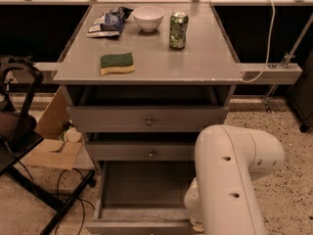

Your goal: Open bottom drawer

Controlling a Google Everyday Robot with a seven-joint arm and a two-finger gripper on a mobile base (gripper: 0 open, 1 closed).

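The bottom drawer (144,185) of the grey cabinet stands pulled out toward me, its plain grey inside showing and its front edge at the bottom of the camera view. Its knob is out of view. Above it are the mid-width drawer front (142,152) and the widest drawer front (146,119), each with a small round knob. My white arm (232,180) fills the lower right, reaching down beside the open drawer's right front corner. The gripper is hidden below the arm and out of view.
On the cabinet top (195,62) lie a green and yellow sponge (117,62), a white bowl (148,17), a green can (178,30) and a snack bag (107,23). A black chair (17,131) and cardboard (49,151) stand at left. A white cable (266,38) hangs at right.
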